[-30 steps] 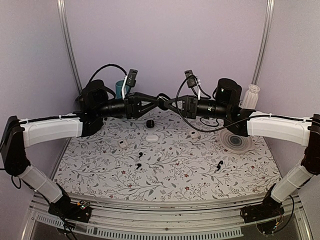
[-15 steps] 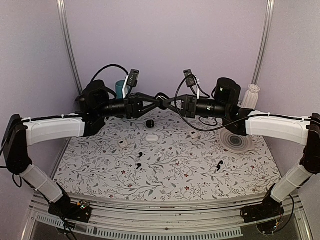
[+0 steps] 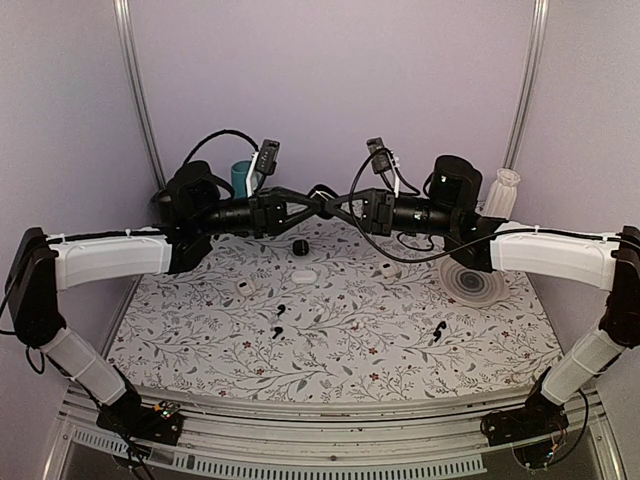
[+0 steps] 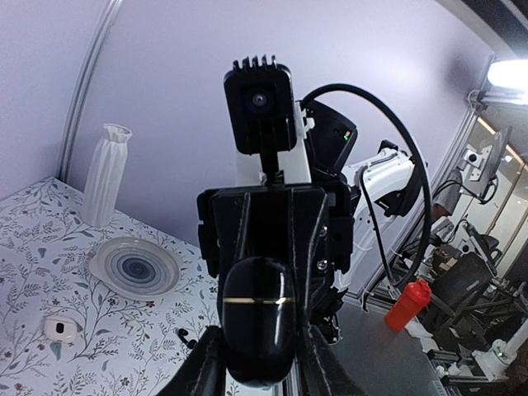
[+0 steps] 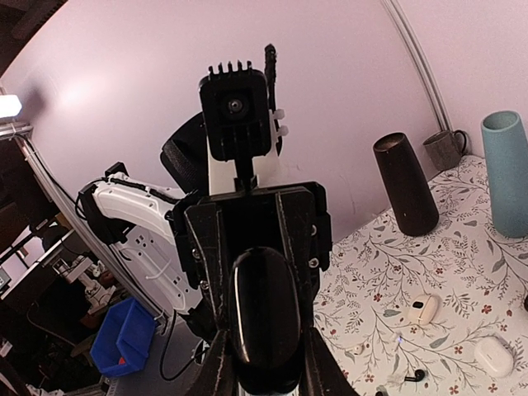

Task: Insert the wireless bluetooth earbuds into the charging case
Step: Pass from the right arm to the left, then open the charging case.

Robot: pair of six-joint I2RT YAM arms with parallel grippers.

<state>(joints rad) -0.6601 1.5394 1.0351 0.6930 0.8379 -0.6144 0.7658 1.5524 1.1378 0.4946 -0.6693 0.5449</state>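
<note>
White-shelled left arm is stretched in high over the table [image 3: 180, 330]. The left tool [image 3: 312, 205] meets the right one mid-air at centre, over the far half. Left wrist view: its fingers [image 4: 206, 367] sit around both flanks of the charging case [image 4: 257, 318], still part open, so I read it as not yet clamped on the case. Case is glossy black and oval with a thin gold seam line across it; lid looks shut. Right tool [image 3: 334, 203] is pinched on the opposite end of the same case, and the right wrist view shows the black shell wedged between its fingers [image 5: 307, 363]. So the case is off the table, held by the right tool. Down on the table, left to right: white case [image 3: 245, 287], two earbuds [image 3: 282, 308] loose and near each other, small black case [image 3: 299, 247], second white case [image 3: 304, 275], third white case [image 3: 390, 269], lone black earbud [image 3: 437, 330], ringed plate [image 3: 472, 283]. No bud is in the case. My read: step in hand is passing the case from the right tool to the left, insertion not started. Next move needs the left tool closing on the case and the right one letting go. Shell is glossy, so slip risk. After that, set the case down open near the buds; each tiny bud needs a fine pinch.
</note>
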